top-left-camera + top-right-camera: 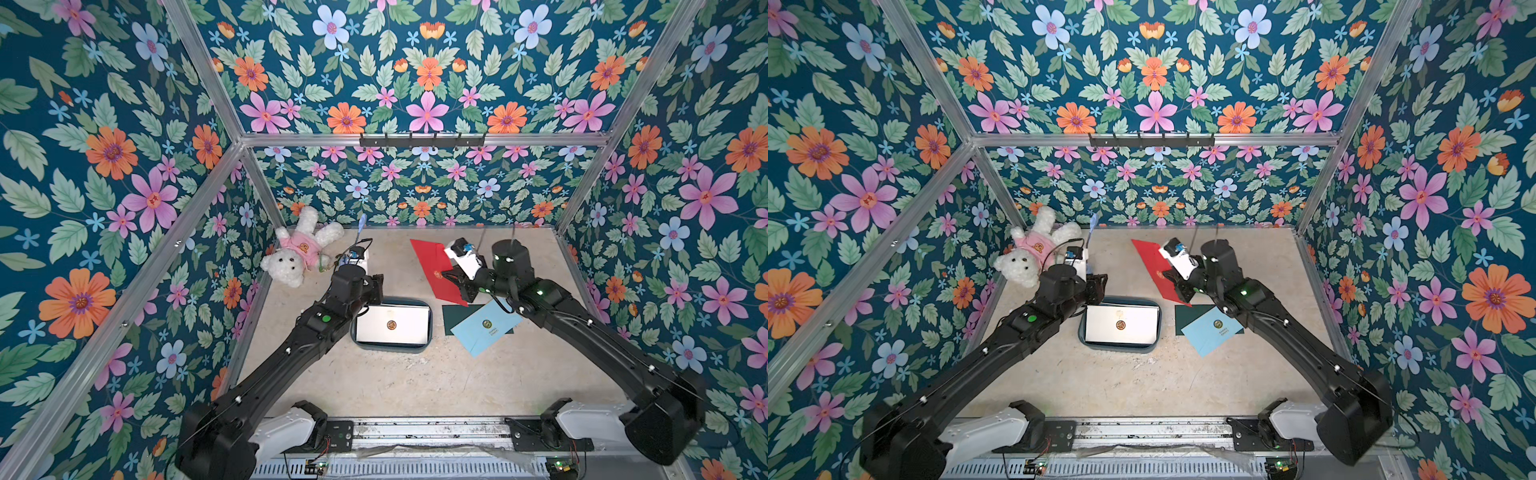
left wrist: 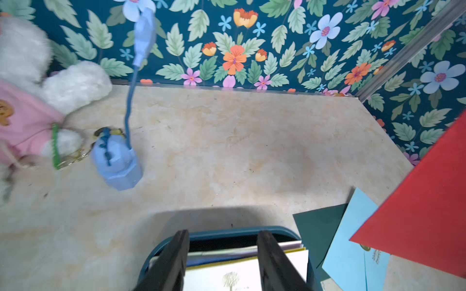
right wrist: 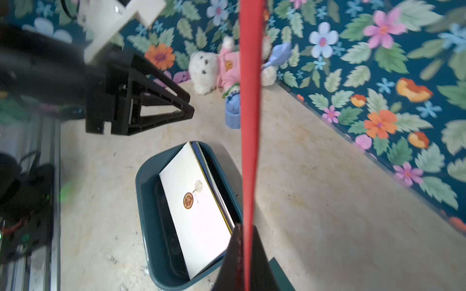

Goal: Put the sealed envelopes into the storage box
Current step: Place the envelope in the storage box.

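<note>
1. Right wrist view: the storage box (image 3: 143,201) sits mid-bench and holds a stack of the sealed envelopes. A white envelope (image 3: 199,201) lies on top, seal side up. Yellow and blue edges show beneath it; I cannot count the stack.
2. Right pincer (image 3: 245,228) is clenched on a red envelope (image 1: 430,262), which is lifted off the bench (image 1: 415,386). It is seen edge-on from the wrist, beside the box and not yet over it.
3. Left pincer (image 2: 223,233) is released, with nothing between the jaws. It hangs over the far left corner of the box.
4. Outside the box, in both top views: a light blue envelope (image 1: 482,328) lies flat on the bench to the right of the box, overlapping a dark green envelope (image 1: 455,318) beneath it.
5. Judgement: the task is well along. Three envelopes remain as far as the views show: the red one in hand, then the light blue, then the dark green.
6. Markings: a round brown-orange seal (image 3: 187,200) on the white envelope, with a small printed tree beside it. The light blue one has a dark green and gold seal (image 1: 487,323) with a line of small print under it, too small to read. A gold seal sits on the red one. No brand name is legible anywhere.
</note>
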Robot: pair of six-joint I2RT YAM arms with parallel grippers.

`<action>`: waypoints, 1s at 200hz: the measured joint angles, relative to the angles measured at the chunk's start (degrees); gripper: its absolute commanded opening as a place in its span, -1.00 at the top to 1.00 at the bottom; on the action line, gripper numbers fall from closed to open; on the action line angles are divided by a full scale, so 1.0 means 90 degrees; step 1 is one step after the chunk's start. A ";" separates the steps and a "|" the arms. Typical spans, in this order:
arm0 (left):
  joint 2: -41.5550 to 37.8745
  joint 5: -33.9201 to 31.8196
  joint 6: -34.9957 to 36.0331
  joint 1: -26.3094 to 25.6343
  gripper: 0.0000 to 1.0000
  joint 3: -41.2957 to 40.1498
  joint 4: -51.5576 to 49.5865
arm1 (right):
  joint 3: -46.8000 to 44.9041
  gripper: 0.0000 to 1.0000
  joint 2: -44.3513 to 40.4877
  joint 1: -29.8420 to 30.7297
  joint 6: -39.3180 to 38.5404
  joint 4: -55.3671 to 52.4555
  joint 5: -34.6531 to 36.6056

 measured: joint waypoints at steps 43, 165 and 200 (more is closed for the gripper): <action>-0.1290 -0.0653 0.0015 0.0034 -0.03 -0.0226 -0.0712 | 0.2127 1.00 0.1627 0.0661 -0.1457 -0.1972 0.0097; -0.2001 -0.1027 0.0124 0.0041 -0.01 -0.0668 -0.1358 | 0.4804 1.00 0.4350 0.1462 -0.2535 -0.4573 0.0486; -0.2023 -0.0993 0.0121 0.0041 -0.02 -0.0699 -0.1399 | 0.4758 1.00 0.4605 0.1598 -0.2572 -0.4755 0.0736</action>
